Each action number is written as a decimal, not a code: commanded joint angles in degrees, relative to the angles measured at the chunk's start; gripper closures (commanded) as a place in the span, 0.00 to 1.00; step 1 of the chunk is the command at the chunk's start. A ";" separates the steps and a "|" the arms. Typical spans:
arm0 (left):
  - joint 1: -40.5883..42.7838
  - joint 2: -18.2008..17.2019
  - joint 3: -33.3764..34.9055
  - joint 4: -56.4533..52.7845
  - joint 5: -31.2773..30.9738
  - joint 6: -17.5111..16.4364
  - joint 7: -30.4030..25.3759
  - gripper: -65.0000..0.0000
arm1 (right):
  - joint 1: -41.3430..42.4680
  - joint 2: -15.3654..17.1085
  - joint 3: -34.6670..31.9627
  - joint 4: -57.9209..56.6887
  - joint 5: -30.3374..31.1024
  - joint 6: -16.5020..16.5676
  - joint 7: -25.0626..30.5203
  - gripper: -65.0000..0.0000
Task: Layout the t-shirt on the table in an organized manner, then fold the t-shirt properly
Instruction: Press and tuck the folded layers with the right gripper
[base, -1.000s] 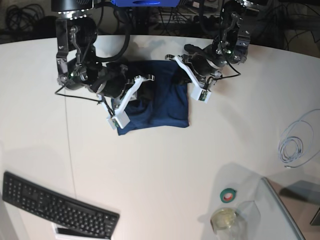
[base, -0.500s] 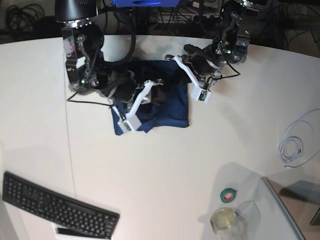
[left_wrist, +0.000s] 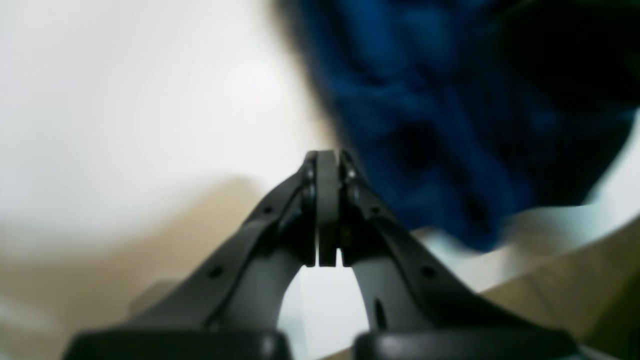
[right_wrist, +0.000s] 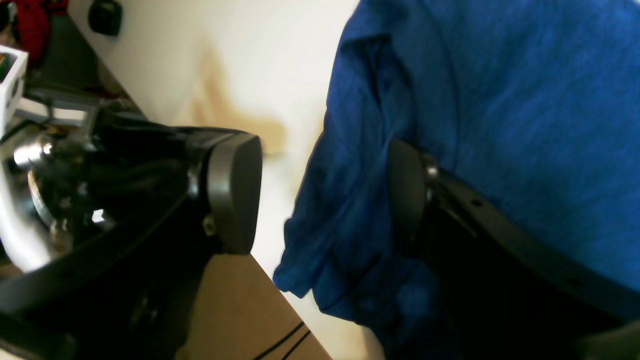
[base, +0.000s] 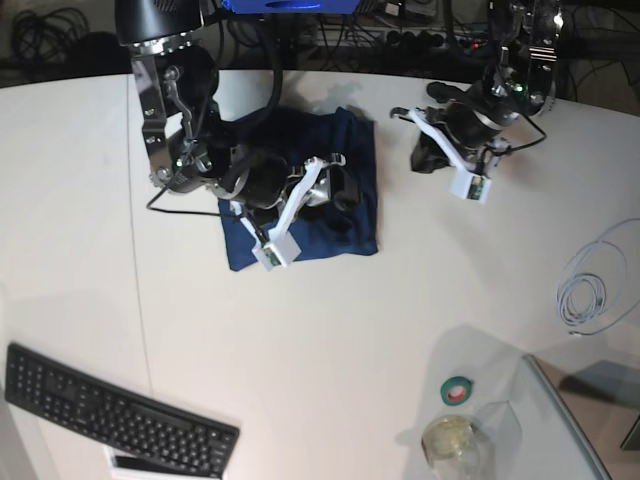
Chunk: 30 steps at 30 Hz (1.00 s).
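The dark navy t-shirt (base: 352, 215) lies folded into a compact bundle on the white table (base: 330, 330), at the back centre. My right gripper (base: 338, 190) hovers over the right part of the bundle. In the right wrist view it is open (right_wrist: 320, 195), with a folded edge of the shirt (right_wrist: 525, 100) lying between its pads and nothing pinched. My left gripper (base: 424, 160) is over bare table just to the right of the shirt. In the left wrist view it is shut and empty (left_wrist: 327, 210), with the blurred shirt (left_wrist: 430, 125) beyond it.
A black keyboard (base: 110, 410) lies at the front left. A green tape roll (base: 457, 390), a clear cup (base: 452, 440) and a grey tray edge (base: 565, 420) are at the front right. A coiled white cable (base: 585, 295) lies at the right. A thin seam (base: 140, 300) runs down the table.
My left gripper has pulled off the shirt's right edge and moved right over bare table. My right gripper has moved right, further over the shirt, whose left part now lies flatter.
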 joint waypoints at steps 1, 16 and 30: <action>0.64 -1.25 -1.51 1.26 -0.47 -0.44 -0.44 1.00 | -0.06 -0.29 0.26 3.51 1.39 0.60 1.38 0.43; 6.62 -7.58 -22.34 -9.37 -0.38 -8.96 -0.88 1.00 | 6.71 3.31 -0.18 -1.85 0.95 -4.85 1.82 0.97; 7.41 -6.18 -29.29 -11.04 -0.38 -15.64 -0.53 1.00 | 12.16 -0.03 -12.84 -16.18 1.39 -6.44 9.29 0.96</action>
